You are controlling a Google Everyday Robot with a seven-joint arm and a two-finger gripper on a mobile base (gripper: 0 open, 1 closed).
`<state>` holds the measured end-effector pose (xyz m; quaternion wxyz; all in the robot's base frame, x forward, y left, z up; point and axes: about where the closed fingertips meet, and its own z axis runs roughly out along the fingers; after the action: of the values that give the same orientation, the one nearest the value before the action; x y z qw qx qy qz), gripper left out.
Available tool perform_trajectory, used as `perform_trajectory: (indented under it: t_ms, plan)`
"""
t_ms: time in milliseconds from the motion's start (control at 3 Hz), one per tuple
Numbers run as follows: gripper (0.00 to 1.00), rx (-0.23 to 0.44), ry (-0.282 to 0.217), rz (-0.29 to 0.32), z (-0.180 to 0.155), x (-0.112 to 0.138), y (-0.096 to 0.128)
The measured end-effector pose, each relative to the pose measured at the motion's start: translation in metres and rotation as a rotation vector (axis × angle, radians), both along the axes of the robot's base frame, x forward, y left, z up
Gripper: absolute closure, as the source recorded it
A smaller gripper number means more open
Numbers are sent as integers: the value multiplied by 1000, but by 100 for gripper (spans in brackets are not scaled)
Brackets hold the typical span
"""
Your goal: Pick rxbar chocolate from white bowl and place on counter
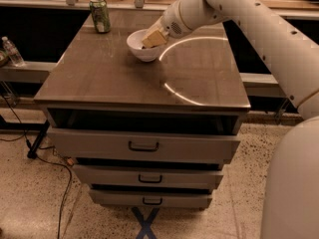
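Camera view. The gripper (150, 39), at the end of the white arm (249, 9) that reaches in from the upper right, is lowered into the mouth of the white bowl (137, 50), its tan tip lying over the bowl's right rim. Whether the gripper is released, clenched or grasping anything cannot be told. The rxbar chocolate cannot be made out; the gripper covers the right part of the bowl's interior. The bowl stands upright directly beneath the gripper, on the far half of the counter (124, 81). A green drink can (100, 15) stands upright to the left of the gripper and farther back, well apart from the bowl, near the counter's far left corner. Below and nearer than the gripper, the cabinet shows three handled drawers (144, 146). A water bottle (12, 51) stands far to the gripper's left, off the counter.
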<state>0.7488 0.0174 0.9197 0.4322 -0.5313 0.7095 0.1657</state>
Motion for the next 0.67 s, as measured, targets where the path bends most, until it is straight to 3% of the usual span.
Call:
perform_trajectory:
  t_ms: [333, 667]
  plan:
    - [1, -5, 14, 11, -2, -8, -9]
    - [0, -8, 20, 11, 1, -15, -21]
